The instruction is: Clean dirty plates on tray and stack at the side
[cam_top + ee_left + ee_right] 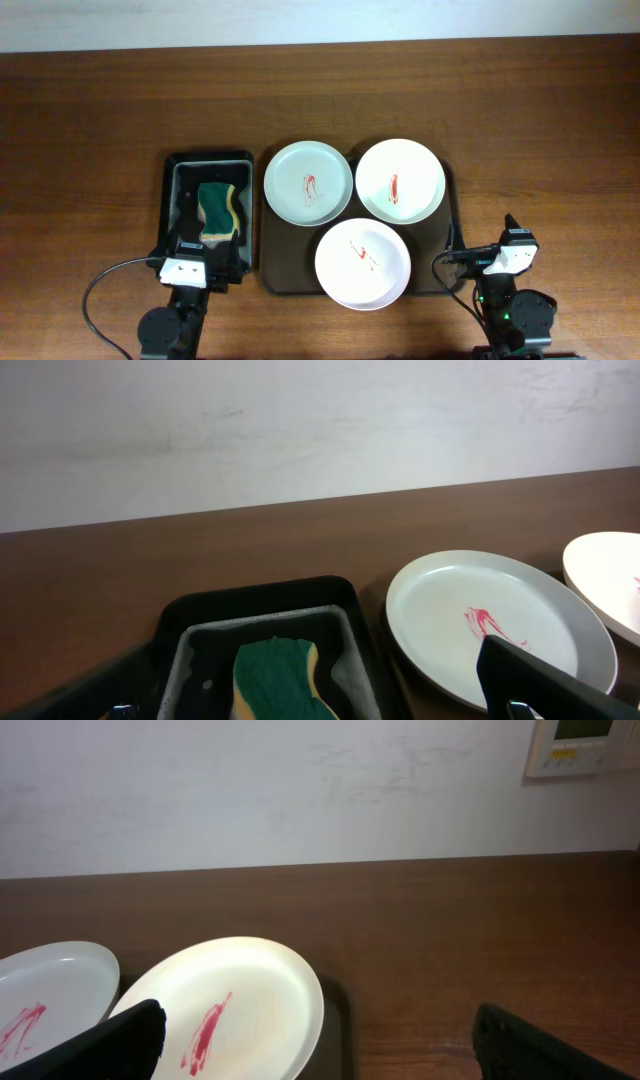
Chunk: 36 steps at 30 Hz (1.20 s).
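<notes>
Much of the dark brown tray (274, 268) is covered by its three plates. Only its rounded corners, raised rim and parts of its floor show, and the rim at 6 o'clock is hidden under the third plate (363, 264). The greenish plate (308, 182) sits at 10 o'clock on the tray and the white plate (400, 180) at 2 o'clock. All three are round, shallow and glossy, each with a thin red smear at the centre. Whether their rims touch is hard to make out.

At 9 o'clock from the tray stands a black container (170, 200) holding a wavy green-and-yellow sponge (220, 208). The left gripper (195, 255) hides the container's near edge. In the left wrist view the sponge is cut off below, and the dark fingers (540, 680) sit spread wide at the bottom corners.

The right gripper (485, 245) is over the wood-grain table (100, 100) at 4 o'clock from the tray, its fingers (100, 1045) equally wide apart and holding nothing.
</notes>
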Available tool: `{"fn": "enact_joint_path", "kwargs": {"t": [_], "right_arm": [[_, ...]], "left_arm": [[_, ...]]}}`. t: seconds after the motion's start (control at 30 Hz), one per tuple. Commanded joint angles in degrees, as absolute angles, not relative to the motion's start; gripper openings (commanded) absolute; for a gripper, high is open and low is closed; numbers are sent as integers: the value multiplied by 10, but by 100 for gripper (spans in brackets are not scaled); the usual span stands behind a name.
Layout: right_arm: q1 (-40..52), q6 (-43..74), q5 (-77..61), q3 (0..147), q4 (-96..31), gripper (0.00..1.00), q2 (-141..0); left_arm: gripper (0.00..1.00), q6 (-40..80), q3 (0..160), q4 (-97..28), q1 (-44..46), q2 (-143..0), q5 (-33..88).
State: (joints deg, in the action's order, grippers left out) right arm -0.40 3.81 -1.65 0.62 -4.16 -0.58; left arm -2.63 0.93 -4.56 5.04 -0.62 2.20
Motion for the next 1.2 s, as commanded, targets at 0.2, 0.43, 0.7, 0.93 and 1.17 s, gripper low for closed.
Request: {"fn": "enact_joint_path", "kwargs": {"t": [0.2, 0.43, 0.7, 0.93, 1.17], "right_arm": [[-8, 34, -26, 3, -43, 99, -2], [-8, 100, -86, 44, -101, 99, -30], [-8, 99, -109, 300, -356, 99, -269], [-8, 97, -194, 451, -443, 99, -505], [-8, 97, -238, 451, -435, 99, -604]], "left_arm": [[99, -37, 5, -44, 49, -3, 31], [99, 34, 74, -149, 49, -43, 43], [100, 34, 314, -334, 49, -311, 41], [100, 34, 494, -472, 48, -578, 41], [99, 123, 494, -402, 48, -721, -11]]}}
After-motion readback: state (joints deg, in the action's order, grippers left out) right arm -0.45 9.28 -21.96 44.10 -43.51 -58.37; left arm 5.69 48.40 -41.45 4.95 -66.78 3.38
